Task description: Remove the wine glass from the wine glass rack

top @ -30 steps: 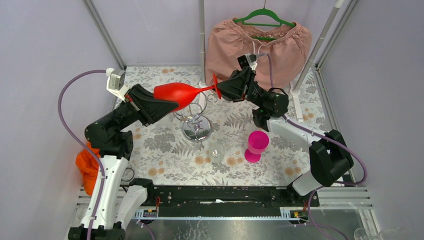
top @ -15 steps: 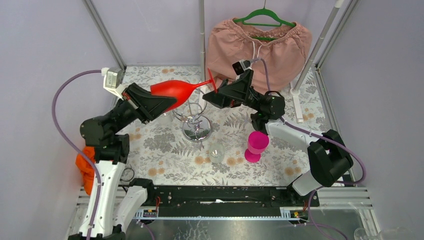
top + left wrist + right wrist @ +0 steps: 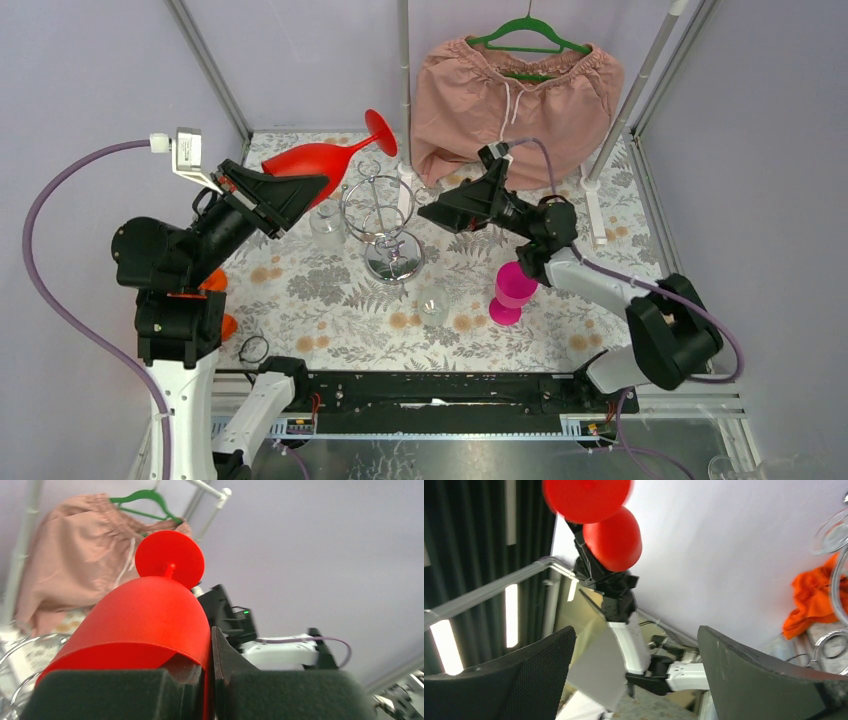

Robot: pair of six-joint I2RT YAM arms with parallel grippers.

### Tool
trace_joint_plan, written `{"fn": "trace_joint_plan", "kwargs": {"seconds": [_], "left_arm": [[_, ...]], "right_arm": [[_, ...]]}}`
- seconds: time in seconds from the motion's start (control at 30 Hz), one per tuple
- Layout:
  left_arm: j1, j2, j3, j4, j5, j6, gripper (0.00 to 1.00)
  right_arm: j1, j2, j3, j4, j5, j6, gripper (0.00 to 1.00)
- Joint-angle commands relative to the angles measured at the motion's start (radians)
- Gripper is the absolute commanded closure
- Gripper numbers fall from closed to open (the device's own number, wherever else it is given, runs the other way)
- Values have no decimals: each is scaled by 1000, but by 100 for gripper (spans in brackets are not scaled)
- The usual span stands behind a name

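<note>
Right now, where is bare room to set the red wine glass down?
Bare: front-left tablecloth between orange cloth and small clear glass. Crowded: around the wine glass rack, with another clear glass, right gripper and pink cup.

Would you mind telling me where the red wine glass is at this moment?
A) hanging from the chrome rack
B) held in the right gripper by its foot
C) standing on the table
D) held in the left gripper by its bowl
D: the left gripper is clamped on the bowl rim of the red wine glass, off the wine glass rack, while the right gripper is open and empty.
</note>
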Motion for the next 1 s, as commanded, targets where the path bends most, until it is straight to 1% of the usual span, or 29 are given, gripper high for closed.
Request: {"fn": "trace_joint_plan", "kwargs": {"seconds": [0.0,0.07,0.17,0.2,0.23,0.33,0.47,0.67,0.8,0.97], "left_arm": [[-5,31,95,-368,-147,188,100],[-4,48,122,-429,-159,207,100],[-4,57,130,-503,-169,219,100],[-5,58,136,-531,-187,228,100],[-5,59,146,-561,-201,239,100],[-5,60,189,-643,-243,268,100],[-5,44,234,-721,-255,287,100],[-5,9,264,-859,-271,316,100],[-20,-42,230,-905,-317,306,100],[-21,-81,223,-1010,-419,305,100]], "right_arm": [[-34,-190,14,-281,-43,-245,0],[-39,-252,40,-523,-31,-389,0],[-41,-355,114,-910,42,-636,0],[-41,-394,137,-1044,91,-704,0],[-42,-419,160,-1124,125,-772,0],[-43,-481,213,-1285,209,-871,0],[-42,-528,243,-1382,269,-925,0],[-43,-539,244,-1412,285,-931,0],[-42,-535,240,-1417,293,-926,0],[-42,-539,237,-1424,297,-920,0]]}}
